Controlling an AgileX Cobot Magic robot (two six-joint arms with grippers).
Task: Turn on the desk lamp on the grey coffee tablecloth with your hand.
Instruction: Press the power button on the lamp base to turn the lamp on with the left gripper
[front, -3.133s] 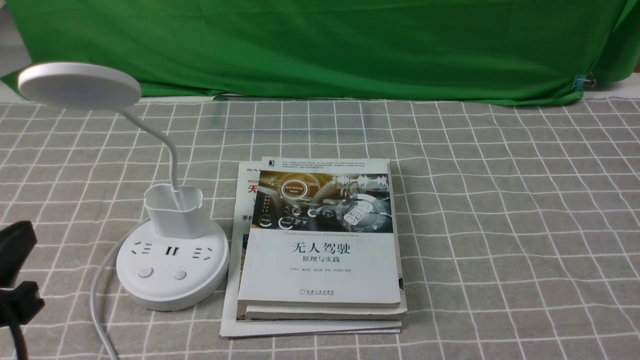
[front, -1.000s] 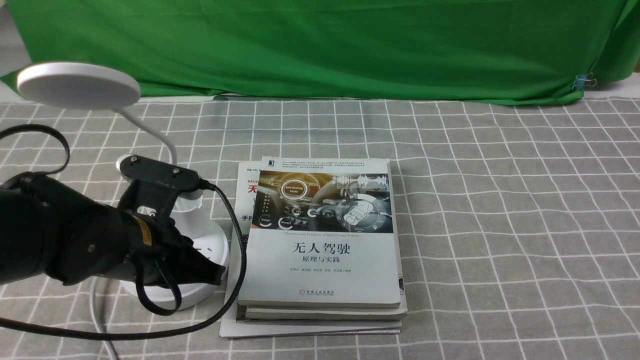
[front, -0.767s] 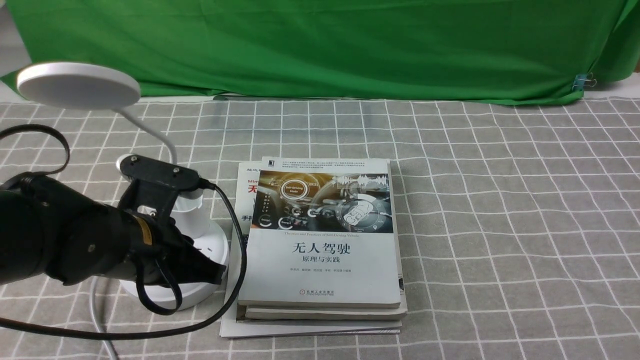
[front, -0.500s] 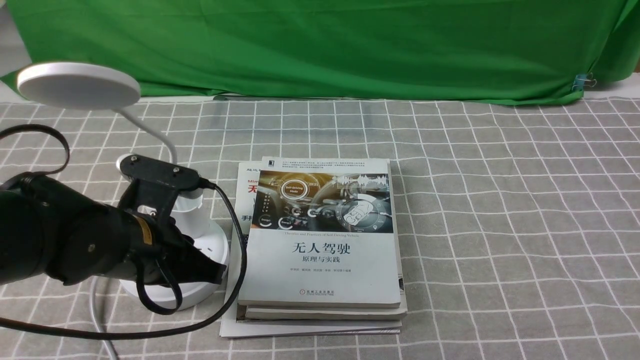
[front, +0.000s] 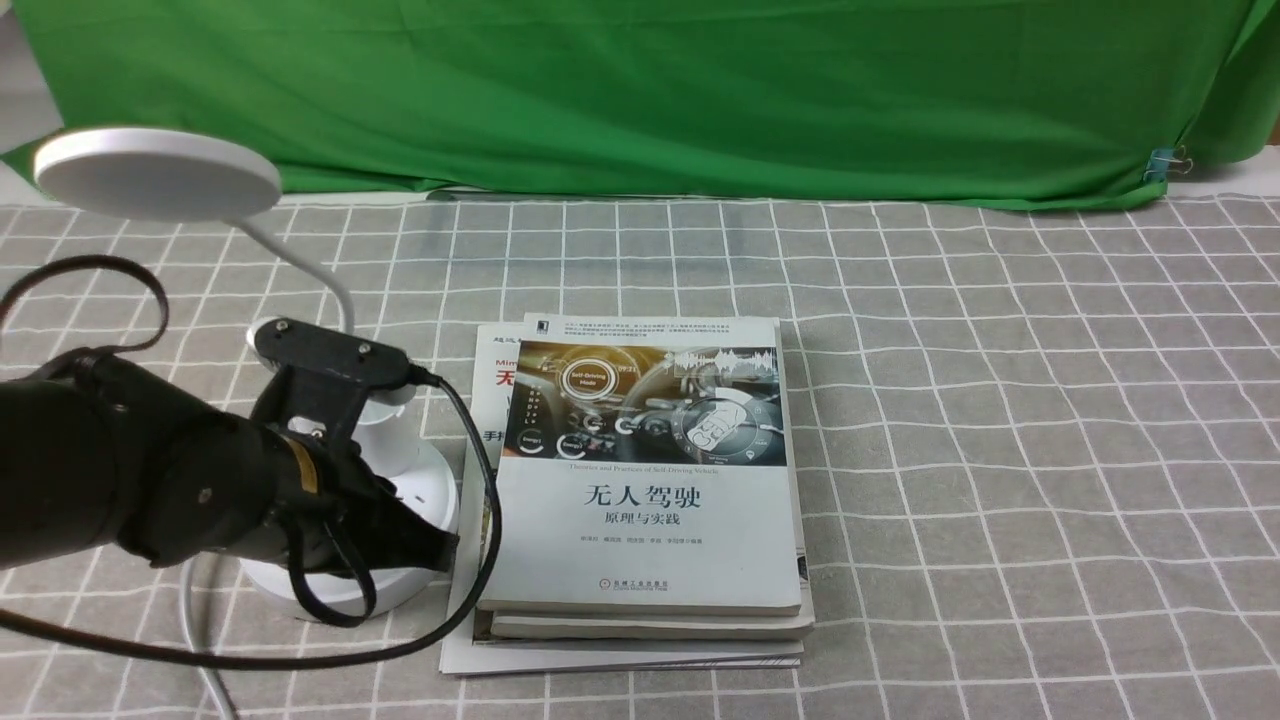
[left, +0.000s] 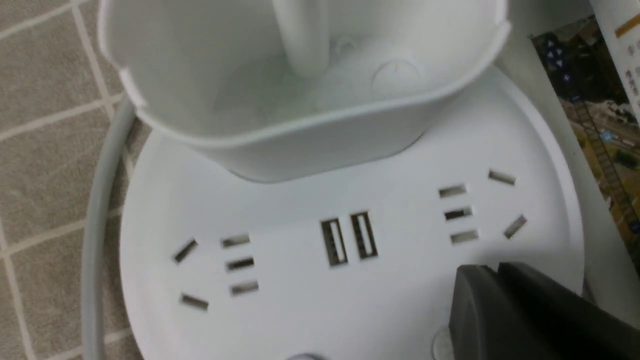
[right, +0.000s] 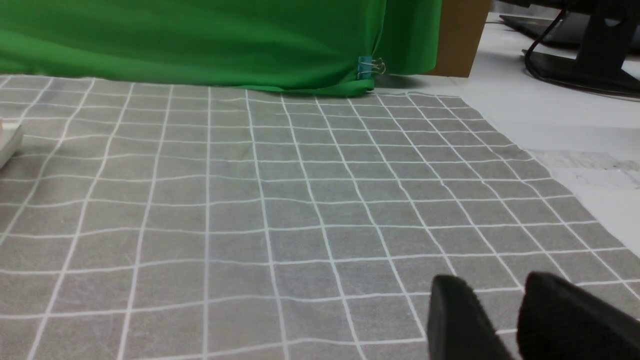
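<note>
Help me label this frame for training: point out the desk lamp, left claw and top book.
desk lamp (front: 158, 172), front view, on its disc head.
left claw (left: 495, 275), left wrist view, between its fingertips.
top book (front: 700, 565), front view, on its white cover.

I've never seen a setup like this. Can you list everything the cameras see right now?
desk lamp: one, white, on the cloth's left side
power cord: one, pale grey, trailing from the lamp's base
books: stack of about three, mostly white covers, middle, right beside the lamp
grey coffee tablecloth: one, grey with white grid, under everything
backdrop cloth: one, green, at the back
binder clip: one, blue, on the backdrop's right end
left pincer: one, black, jaws together, over the lamp's base
right pincer: one, black, jaws slightly apart, above the cloth
</note>
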